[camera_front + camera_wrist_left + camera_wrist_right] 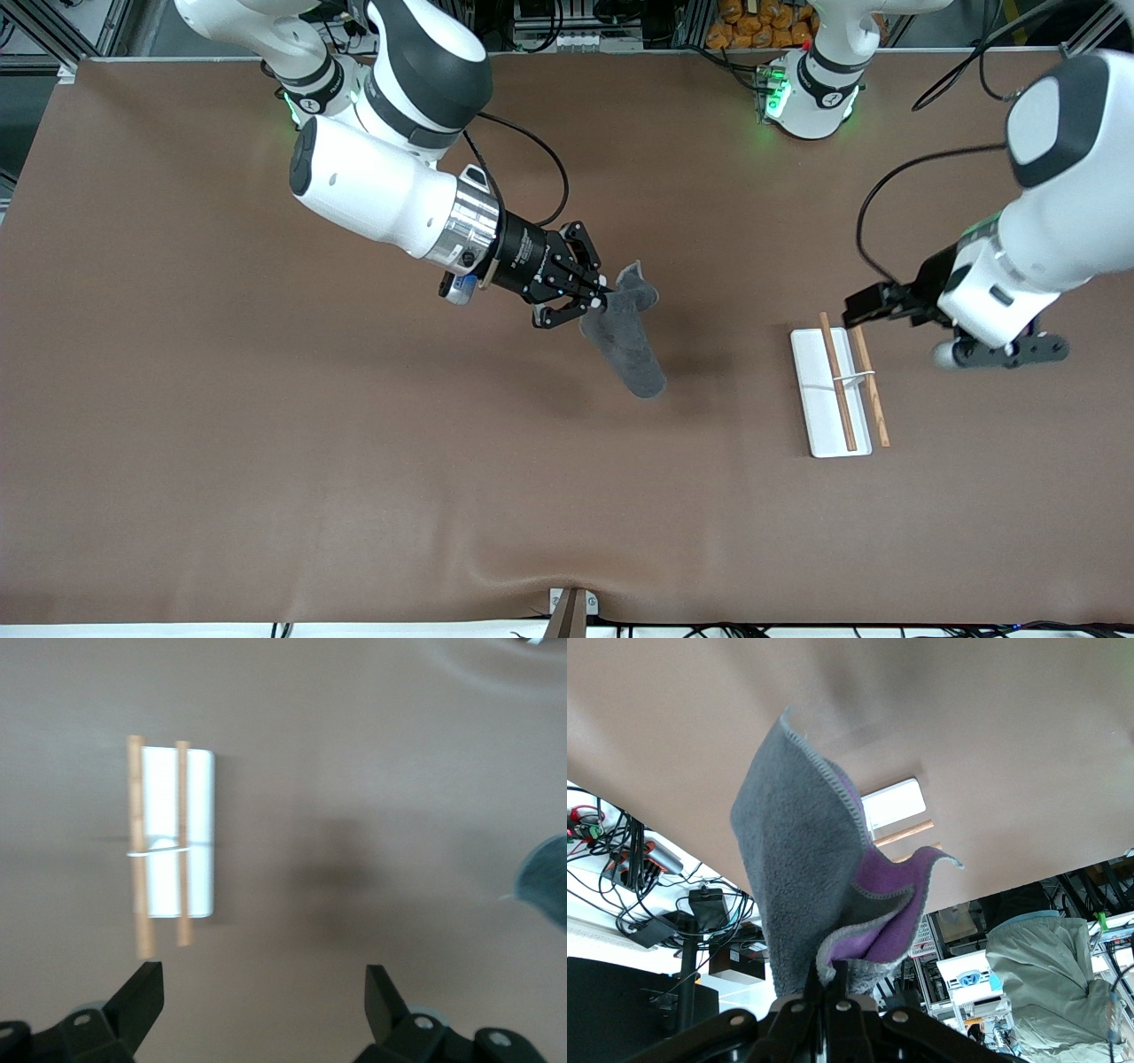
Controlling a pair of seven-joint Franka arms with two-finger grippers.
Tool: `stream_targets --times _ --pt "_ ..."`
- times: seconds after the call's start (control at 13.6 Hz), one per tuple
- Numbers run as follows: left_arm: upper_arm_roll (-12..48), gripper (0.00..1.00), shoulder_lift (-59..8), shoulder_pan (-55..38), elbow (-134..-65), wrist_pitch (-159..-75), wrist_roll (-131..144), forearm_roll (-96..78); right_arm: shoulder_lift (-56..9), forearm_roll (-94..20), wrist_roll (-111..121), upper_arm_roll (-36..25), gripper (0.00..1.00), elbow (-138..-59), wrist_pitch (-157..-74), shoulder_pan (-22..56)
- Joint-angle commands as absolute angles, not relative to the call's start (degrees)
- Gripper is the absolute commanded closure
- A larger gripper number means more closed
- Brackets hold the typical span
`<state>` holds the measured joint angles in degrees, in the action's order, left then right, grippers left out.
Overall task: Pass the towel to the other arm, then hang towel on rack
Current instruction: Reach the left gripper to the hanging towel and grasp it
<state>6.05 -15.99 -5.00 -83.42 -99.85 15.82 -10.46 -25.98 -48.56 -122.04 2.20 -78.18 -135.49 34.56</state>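
Note:
My right gripper [601, 299] is shut on the dark grey towel [625, 341] and holds it in the air over the middle of the table. The towel hangs down from the jaws. In the right wrist view the towel [797, 868] shows its pale hem and purple inner side. The rack [837, 390], a white plate with two brown rods, lies toward the left arm's end of the table. My left gripper [1005, 353] is open and empty, hovering beside the rack. The left wrist view shows the rack [168, 842] and a towel edge [545, 881].
The brown table cover [266, 443] stretches wide on all sides. A small clamp [570, 611] sits at the table's edge nearest the front camera. Cables trail from both arms near their bases.

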Motion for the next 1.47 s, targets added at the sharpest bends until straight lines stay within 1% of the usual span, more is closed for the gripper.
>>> stream_targets --times 0.0,0.22,0.37,0.51,0.73,0.95,1.17,1.4 --pt "6.06 0.00 -17.84 -7.37 -81.39 -101.33 22.91 -13.53 -27.16 -49.83 -123.40 1.58 1.00 -76.03 -135.97 35.24" --pt "6.06 0.00 -19.85 -10.63 -81.39 -105.10 34.86 -17.04 -27.25 -49.83 -124.10 1.50 1.00 -75.94 -136.05 35.24" --pt "6.15 0.00 -22.05 -11.07 -81.39 -107.74 37.52 -21.07 -27.77 -49.92 -124.28 1.58 1.00 -75.33 -136.23 35.25" --pt "6.06 0.00 -23.46 -11.77 -81.39 -108.63 39.19 -26.08 -28.12 -49.92 -124.63 1.49 1.00 -74.80 -136.14 35.33" --pt "6.06 0.00 -25.31 -11.69 -81.39 -109.33 40.51 -29.16 -28.21 -49.83 -124.72 1.49 1.00 -74.79 -136.05 35.25" --pt "5.89 0.00 -27.42 -11.60 -81.56 -111.79 42.35 -34.88 -28.21 -49.92 -124.80 1.49 1.00 -74.71 -136.05 35.24" --pt "5.80 0.00 -30.57 -10.99 -81.56 -112.41 47.18 -40.84 -28.21 -49.92 -124.80 1.49 1.00 -74.71 -136.05 35.24" --pt "5.71 0.00 -33.39 -11.25 -81.47 -115.21 48.16 -48.15 -28.21 -49.92 -124.80 1.49 1.00 -74.71 -136.14 35.24"
